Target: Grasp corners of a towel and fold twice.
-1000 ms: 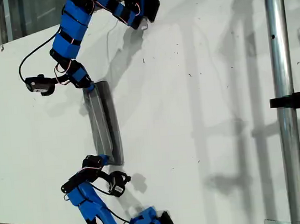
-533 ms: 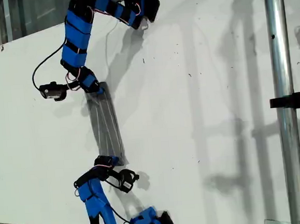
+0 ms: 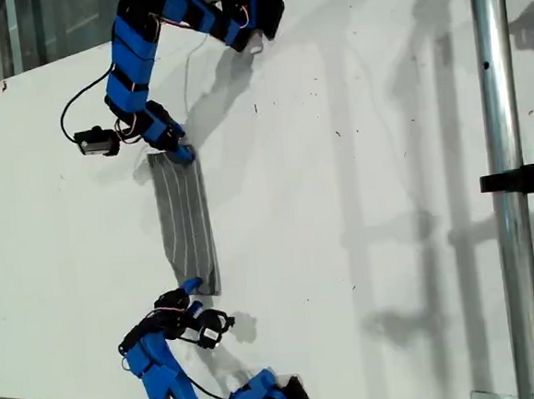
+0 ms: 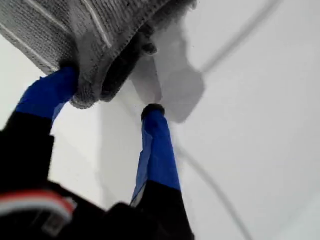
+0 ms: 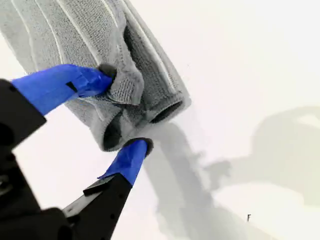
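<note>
Exterior view first: find the towel [image 3: 187, 215] lying as a narrow, layered strip on the white table [image 3: 360, 201], well toward that view's left, with one blue gripper [image 3: 178, 153] at its upper end and another [image 3: 191, 287] at its lower end; cannot match either to a wrist view with confidence. Then the first wrist view: see my first gripper [image 4: 111, 92] with jaws standing apart, one fingertip tucked against the doubled grey edge of the towel [image 4: 60, 30], the other resting bare on the table, clamping nothing. Then the second wrist view: see my second gripper [image 5: 122, 109] spread wide, straddling the rolled end of the towel [image 5: 60, 30], one fingertip pressed into the folds, the other at the cloth's rim, not closed on it. Cannot pick out single corners among the bunched layers. Judged from this: one fold looks laid, the second not yet made. Next, probably: settle on an end's corners, pinch through all layers, lift, and carry that end over to meet the other, keeping edges aligned.
</note>
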